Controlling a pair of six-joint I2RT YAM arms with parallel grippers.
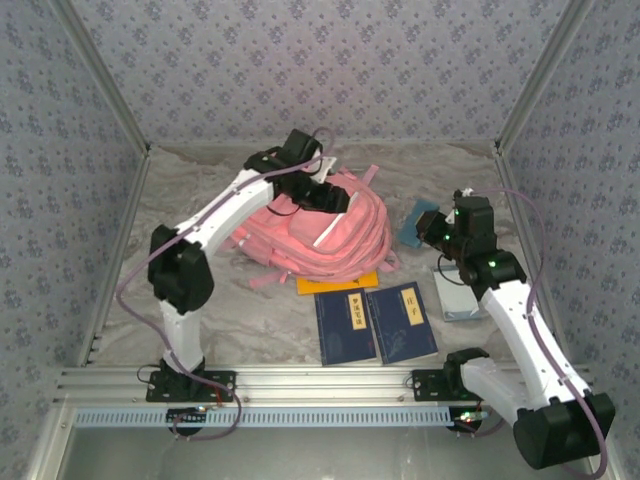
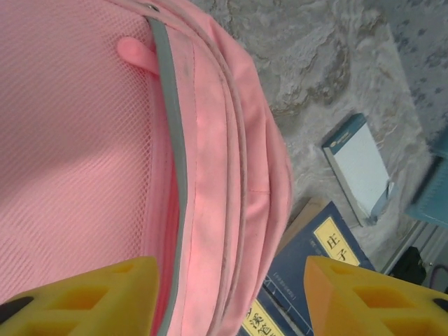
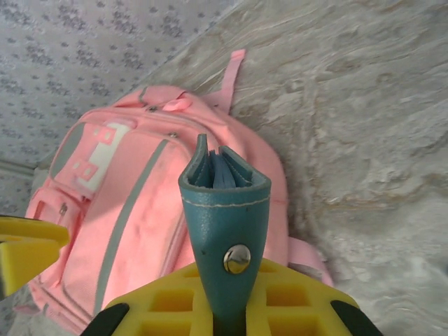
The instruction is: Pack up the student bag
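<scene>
My left gripper (image 1: 325, 195) hung open over the bag (image 1: 320, 235) edge. My right gripper (image 1: 445, 228) clamped a teal case (image 3: 224, 224), right of the bag. Blue books (image 1: 375, 325) lay near; table (image 1: 125, 310) free leftward.

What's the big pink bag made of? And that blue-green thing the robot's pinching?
The big soft pink backpack looks like woven cloth with a dull finish. It has a mesh panel full of tiny holes, and flat grey strips. The teal pouch looks like leather, or maybe fake leather: the skin is pebbly, there is a pale stitched seam, and a shiny metal snap.
</scene>
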